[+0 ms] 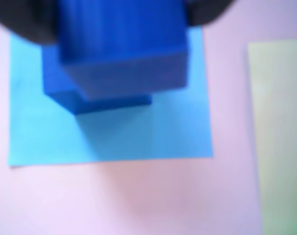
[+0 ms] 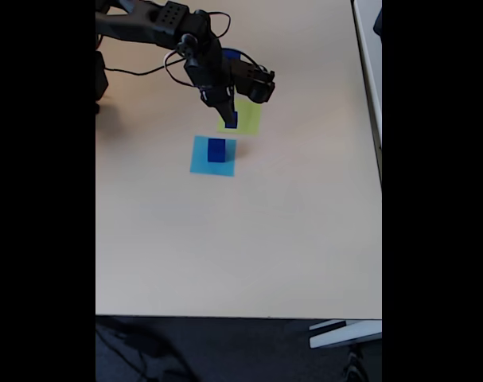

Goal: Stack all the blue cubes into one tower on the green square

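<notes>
Overhead, the arm [image 2: 157, 24] reaches down, fingers [image 2: 230, 119] clenched on 1 blue cube [image 1: 121, 44].

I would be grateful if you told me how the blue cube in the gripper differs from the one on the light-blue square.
The held cube hangs in the gripper above the table; the resting cube sits on the light-blue square. In the fixed view the held cube looks smaller than the resting cube. Both are dark blue.
</notes>
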Tool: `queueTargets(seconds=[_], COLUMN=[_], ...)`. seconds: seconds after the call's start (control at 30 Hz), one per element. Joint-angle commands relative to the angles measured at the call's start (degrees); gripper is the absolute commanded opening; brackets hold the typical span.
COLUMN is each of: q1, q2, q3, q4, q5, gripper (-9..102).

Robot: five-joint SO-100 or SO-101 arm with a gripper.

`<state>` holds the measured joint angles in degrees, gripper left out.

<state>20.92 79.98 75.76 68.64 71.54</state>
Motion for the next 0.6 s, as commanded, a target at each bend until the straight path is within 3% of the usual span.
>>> queueTargets(seconds=[0.0,0.23,0.57], q1=[0.97,2.29,2.99], q2=[1.32,2.55,3.43], q3=[1.05,7.82,8.79], q4=[-2.46,-7.73,-7.47], q5=[-0.18,-0.88,-1.93], gripper=[0,0,0])
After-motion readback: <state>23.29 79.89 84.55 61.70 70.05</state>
